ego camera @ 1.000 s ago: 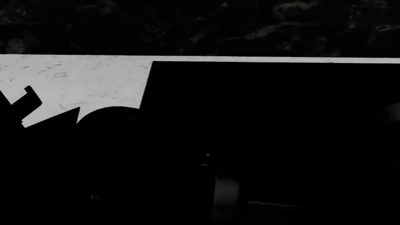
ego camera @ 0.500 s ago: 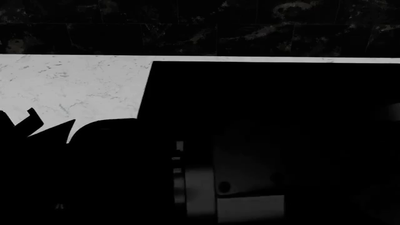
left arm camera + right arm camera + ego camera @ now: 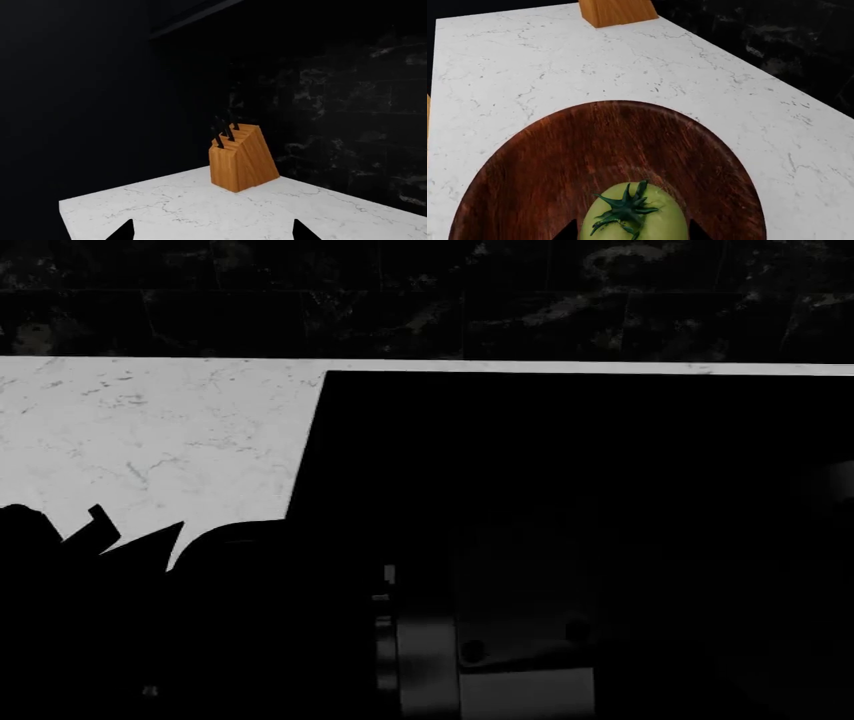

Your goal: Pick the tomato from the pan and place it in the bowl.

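Yellow-green tomato (image 3: 634,217) with dark green stem; reddish-brown, dark-streaked bowl (image 3: 560,160); white grey-veined marble tabletop (image 3: 527,60); orange-brown knife block (image 3: 241,159).

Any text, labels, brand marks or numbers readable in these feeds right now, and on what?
None can be read. The knife block, the bowl, the tomato and the marble counter carry no lettering. The head view is almost entirely black, so any markings there cannot be seen.

You're looking down on the tomato (image 3: 630,217) between the right gripper's (image 3: 630,231) dark fingertips (image 3: 567,232) at the frame's bottom, over the bowl (image 3: 560,150) on the white marble counter (image 3: 527,60), a wooden block (image 3: 616,11) at top.
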